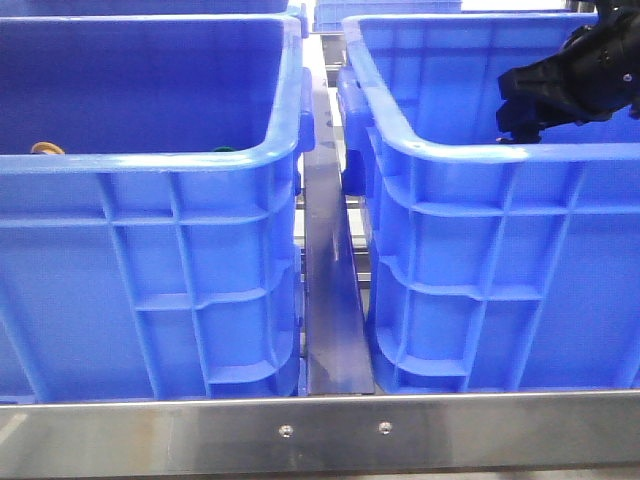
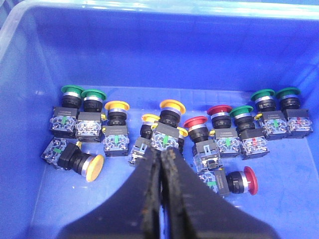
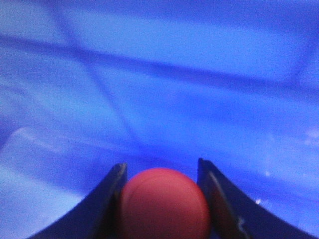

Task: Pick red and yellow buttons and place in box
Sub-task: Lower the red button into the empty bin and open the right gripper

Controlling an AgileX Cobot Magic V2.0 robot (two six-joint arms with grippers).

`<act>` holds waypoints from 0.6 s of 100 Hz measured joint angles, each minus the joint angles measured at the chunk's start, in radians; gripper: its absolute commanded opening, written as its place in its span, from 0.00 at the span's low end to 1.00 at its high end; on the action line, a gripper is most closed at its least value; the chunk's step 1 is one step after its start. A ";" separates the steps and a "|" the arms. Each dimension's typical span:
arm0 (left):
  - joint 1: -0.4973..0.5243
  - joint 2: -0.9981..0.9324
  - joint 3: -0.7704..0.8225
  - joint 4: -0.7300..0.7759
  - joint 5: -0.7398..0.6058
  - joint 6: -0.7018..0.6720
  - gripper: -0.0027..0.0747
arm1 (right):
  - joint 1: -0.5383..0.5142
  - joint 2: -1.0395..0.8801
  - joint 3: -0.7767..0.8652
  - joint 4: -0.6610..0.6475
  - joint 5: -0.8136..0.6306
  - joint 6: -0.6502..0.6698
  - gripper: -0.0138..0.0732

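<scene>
In the right wrist view my right gripper (image 3: pixel 160 163) is shut on a red button (image 3: pixel 163 204), whose domed cap fills the gap between the fingers. In the front view that gripper (image 1: pixel 520 115) hangs just inside the right box (image 1: pixel 480 150), near its front rim. My left gripper (image 2: pixel 160 152) is shut and empty, hovering over a heap of buttons on the left crate's floor (image 2: pixel 149 64). Yellow buttons (image 2: pixel 172 106) and red buttons (image 2: pixel 218 110) lie just beyond its tips. Another red button (image 2: pixel 250 180) lies on its side beside the fingers.
Green buttons (image 2: pixel 72 90) stand among the others in the left crate (image 1: pixel 150 160). A yellow cap (image 1: pixel 45 148) and a green cap (image 1: pixel 222 150) peek over its front rim. A narrow metal strip (image 1: pixel 335 300) separates the crates. A steel rail (image 1: pixel 320 430) runs along the front.
</scene>
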 measured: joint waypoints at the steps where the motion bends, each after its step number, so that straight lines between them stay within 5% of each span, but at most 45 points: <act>1: 0.000 0.000 0.000 0.000 0.000 0.000 0.01 | 0.000 0.003 0.001 0.000 0.000 -0.002 0.39; 27: 0.000 0.000 0.000 0.000 0.000 0.000 0.01 | 0.000 0.028 -0.011 0.023 0.007 -0.004 0.41; 60: 0.000 0.000 0.000 0.000 0.000 0.000 0.01 | 0.003 0.045 -0.011 0.020 0.020 -0.004 0.77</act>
